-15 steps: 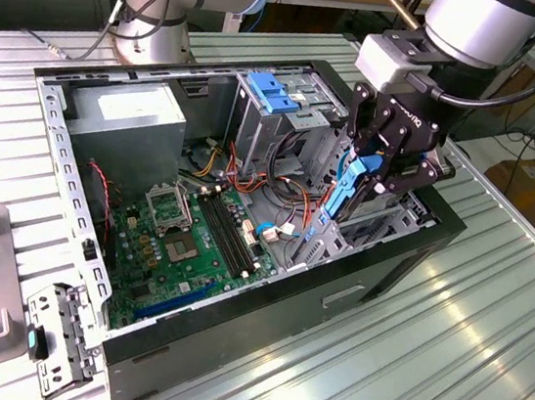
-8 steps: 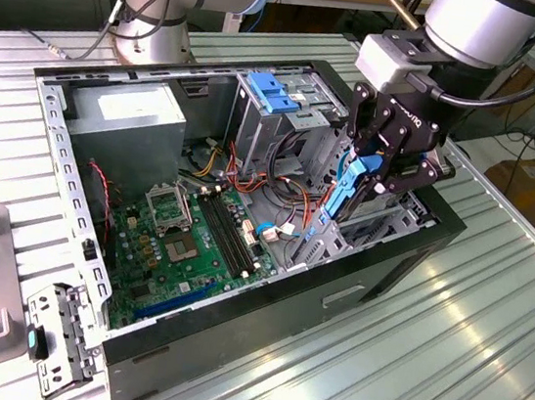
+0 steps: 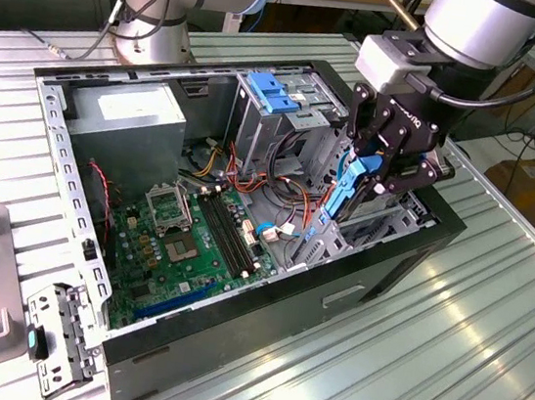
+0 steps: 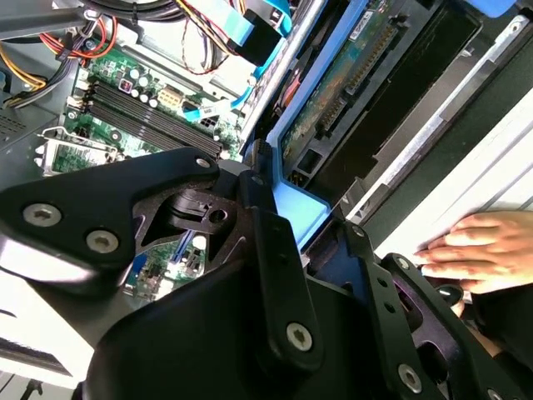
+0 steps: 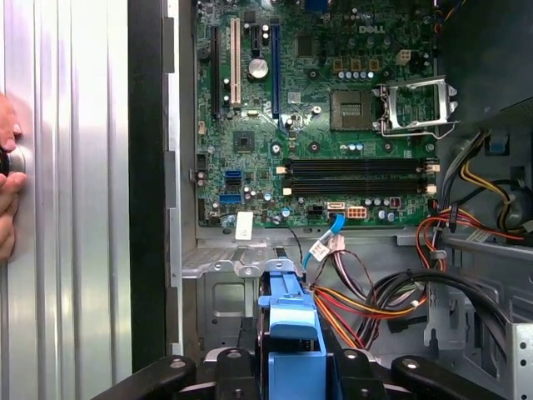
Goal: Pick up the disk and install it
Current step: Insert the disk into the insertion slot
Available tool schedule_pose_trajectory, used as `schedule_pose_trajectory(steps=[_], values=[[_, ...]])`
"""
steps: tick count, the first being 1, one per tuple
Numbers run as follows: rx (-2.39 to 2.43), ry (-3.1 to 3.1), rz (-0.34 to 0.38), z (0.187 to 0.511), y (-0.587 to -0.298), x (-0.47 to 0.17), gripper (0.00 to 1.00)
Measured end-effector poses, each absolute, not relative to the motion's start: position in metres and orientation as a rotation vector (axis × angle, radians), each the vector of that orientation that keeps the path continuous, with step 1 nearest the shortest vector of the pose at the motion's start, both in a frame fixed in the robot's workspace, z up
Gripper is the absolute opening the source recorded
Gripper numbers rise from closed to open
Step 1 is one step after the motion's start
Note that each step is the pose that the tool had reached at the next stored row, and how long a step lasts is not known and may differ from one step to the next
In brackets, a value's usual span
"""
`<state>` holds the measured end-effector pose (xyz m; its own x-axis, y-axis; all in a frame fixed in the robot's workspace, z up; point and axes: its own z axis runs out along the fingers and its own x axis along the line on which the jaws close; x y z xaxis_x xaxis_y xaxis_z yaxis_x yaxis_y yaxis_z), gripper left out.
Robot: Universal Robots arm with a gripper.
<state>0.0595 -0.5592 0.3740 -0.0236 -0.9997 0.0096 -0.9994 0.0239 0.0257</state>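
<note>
Past the motherboard (image 3: 193, 240), at its two o'clock in the exterior view, the disk (image 3: 345, 195) is being gripped on edge by the gripper (image 3: 366, 188), closed tight on its blue rail, the drive cage (image 3: 272, 92) standing farther off at ten o'clock.

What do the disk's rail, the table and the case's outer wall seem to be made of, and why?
The disk in the gripper: its rail looks like moulded plastic, evenly bright blue, softly glossy. The table: probably aluminium, silvery, ribbed, with streaky reflections. The case wall: smooth black, perhaps painted metal or plastic; unclear.
</note>
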Motion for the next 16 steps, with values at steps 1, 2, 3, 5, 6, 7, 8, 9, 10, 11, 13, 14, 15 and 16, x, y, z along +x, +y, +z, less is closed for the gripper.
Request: schedule_pose_trajectory(steps=[1, 2, 3, 5, 6, 7, 8, 9, 10, 11, 13, 14, 15, 16], values=[[2.178, -2.23, -0.018, 0.37, -0.56, 0.06, 0.37], [2.178, -2.23, -0.018, 0.368, -0.56, 0.06, 0.37], [2.177, -2.23, -0.018, 0.366, -0.56, 0.06, 0.37], [2.178, -2.23, -0.018, 0.363, -0.561, 0.06, 0.37], [2.178, -2.23, -0.018, 0.362, -0.561, 0.06, 0.37], [2.178, -2.23, -0.018, 0.361, -0.561, 0.06, 0.37], [2.177, -2.23, -0.018, 0.36, -0.561, 0.06, 0.37], [2.177, -2.23, -0.018, 0.36, -0.561, 0.06, 0.37], [2.177, -2.23, -0.018, 0.36, -0.561, 0.06, 0.37], [2.177, -2.23, -0.018, 0.36, -0.561, 0.06, 0.37], [2.177, -2.23, -0.018, 0.36, -0.561, 0.059, 0.37], [2.177, -2.23, -0.018, 0.36, -0.561, 0.06, 0.38], [2.178, -2.23, -0.018, 0.36, -0.561, 0.06, 0.44], [2.178, -2.23, -0.018, 0.36, -0.561, 0.06, 0.51]])
